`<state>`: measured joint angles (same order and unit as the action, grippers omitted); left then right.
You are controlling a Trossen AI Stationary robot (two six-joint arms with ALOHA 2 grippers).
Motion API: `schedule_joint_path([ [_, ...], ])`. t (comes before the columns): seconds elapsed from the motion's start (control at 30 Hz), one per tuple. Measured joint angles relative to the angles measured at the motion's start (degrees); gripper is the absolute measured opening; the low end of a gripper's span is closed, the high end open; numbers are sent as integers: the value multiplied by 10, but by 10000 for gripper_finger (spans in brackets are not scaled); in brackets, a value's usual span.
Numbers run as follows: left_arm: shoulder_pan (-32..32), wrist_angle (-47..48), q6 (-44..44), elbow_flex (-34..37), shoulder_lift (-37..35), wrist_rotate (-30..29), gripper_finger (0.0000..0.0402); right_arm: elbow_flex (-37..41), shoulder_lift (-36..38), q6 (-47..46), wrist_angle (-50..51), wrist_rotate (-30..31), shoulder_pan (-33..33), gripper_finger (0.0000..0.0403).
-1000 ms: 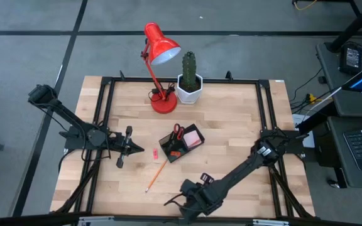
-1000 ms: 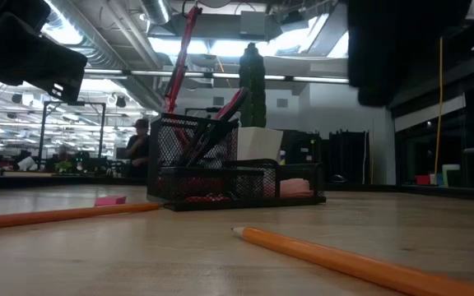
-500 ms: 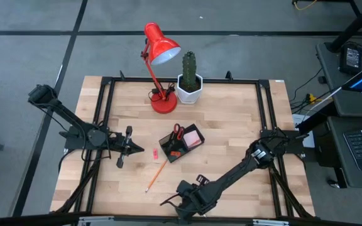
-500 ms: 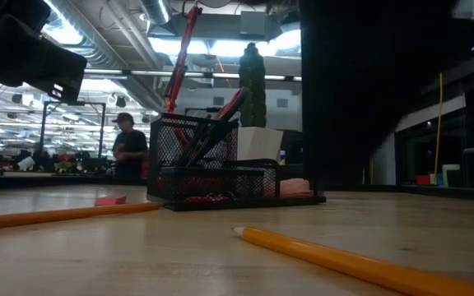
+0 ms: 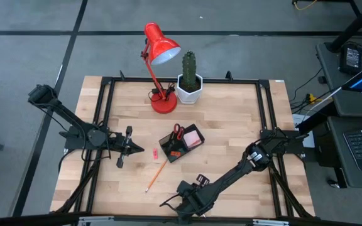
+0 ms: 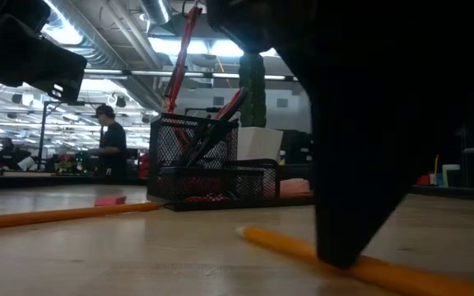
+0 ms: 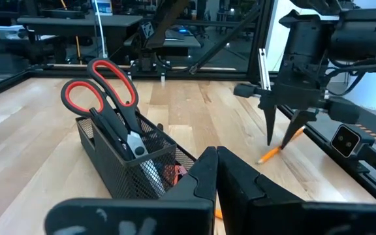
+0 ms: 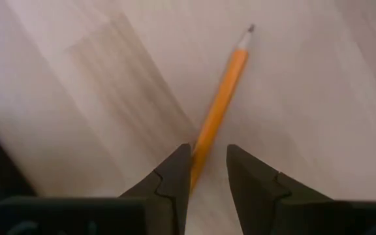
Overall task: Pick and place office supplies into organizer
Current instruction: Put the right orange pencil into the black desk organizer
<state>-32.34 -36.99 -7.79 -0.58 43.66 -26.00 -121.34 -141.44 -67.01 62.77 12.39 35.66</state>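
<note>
Showing the table (image 5: 231, 132) from above, the high view places the red desk lamp (image 5: 159, 50) and potted cactus (image 5: 189, 75) at upper centre, the black mesh organizer (image 5: 181, 143) at mid-frame, and the two arms at the left edge and lower centre. The organizer already holds red-handled scissors (image 7: 103, 98) standing upright in its tall cup and a pink sticky-note pad (image 5: 193, 136) in a low compartment. A small pink piece (image 5: 154, 151) lies just left of the organizer, and one orange pencil (image 5: 156, 176) lies diagonally at lower left of centre.

The right end effector (image 8: 207, 171) hangs low at the bottom centre of the high view, fingers partly open and holding nothing. In its wrist view a second orange pencil (image 8: 220, 104) runs from between the fingertips toward the upper right, its sharpened tip far from the fingers. The fingers straddle the shaft near its middle.

The left end effector (image 7: 215, 171) waits at the left of the table, fingers closed together and empty.

A pencil is judged light, stiff and smooth-sided, apt to roll; a grasp across the shaft nearer its middle would likely tilt less than one at the end.
</note>
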Motion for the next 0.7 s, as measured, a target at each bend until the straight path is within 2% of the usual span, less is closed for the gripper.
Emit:
schedule_joint_path([
  [0.43, 0, 0, 0, 0, 0, 0, 2, 47, 6, -2, -4, 2, -2, 102],
  [0.7, 0, 0, 0, 0, 0, 0, 3, 37, 4, -46, 9, -47, -22, 102],
])
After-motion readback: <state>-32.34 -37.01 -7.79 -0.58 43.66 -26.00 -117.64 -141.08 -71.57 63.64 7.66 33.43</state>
